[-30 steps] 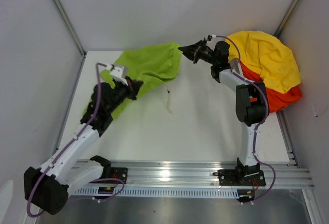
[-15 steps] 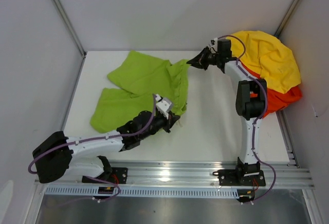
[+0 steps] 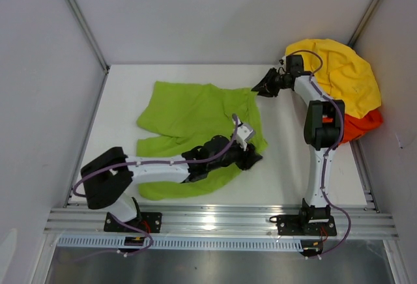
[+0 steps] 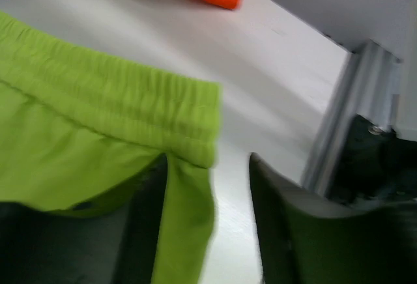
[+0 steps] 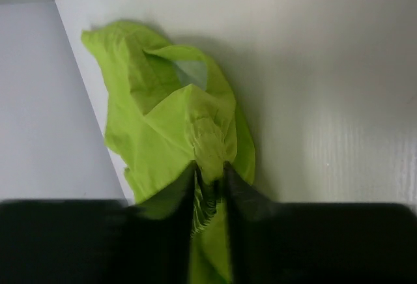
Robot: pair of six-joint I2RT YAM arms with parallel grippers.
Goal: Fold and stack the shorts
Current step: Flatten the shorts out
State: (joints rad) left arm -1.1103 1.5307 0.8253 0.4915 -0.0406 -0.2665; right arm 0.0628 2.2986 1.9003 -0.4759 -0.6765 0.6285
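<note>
Lime-green shorts [image 3: 189, 111] are lying spread on the table [image 3: 280, 160], not folded.

Left gripper [image 3: 255, 158] is sitting at their near right corner, with the arm lying across their near part. The jaws are standing apart. In the wrist view the waistband [image 4: 130, 95] corner is drooping into the gap against one finger [image 4: 146, 232], and bare table is showing between the cloth and the other finger.

Right gripper [image 3: 258, 89] is sitting at their far right corner. Its fingers [image 5: 241, 196] are standing close together, pinching a bunched ridge of the green cloth.

Orange-red shorts [image 3: 355, 127] are lying well right of the green pair, apart from it and mostly under a yellow cloth [image 3: 339, 69].
</note>
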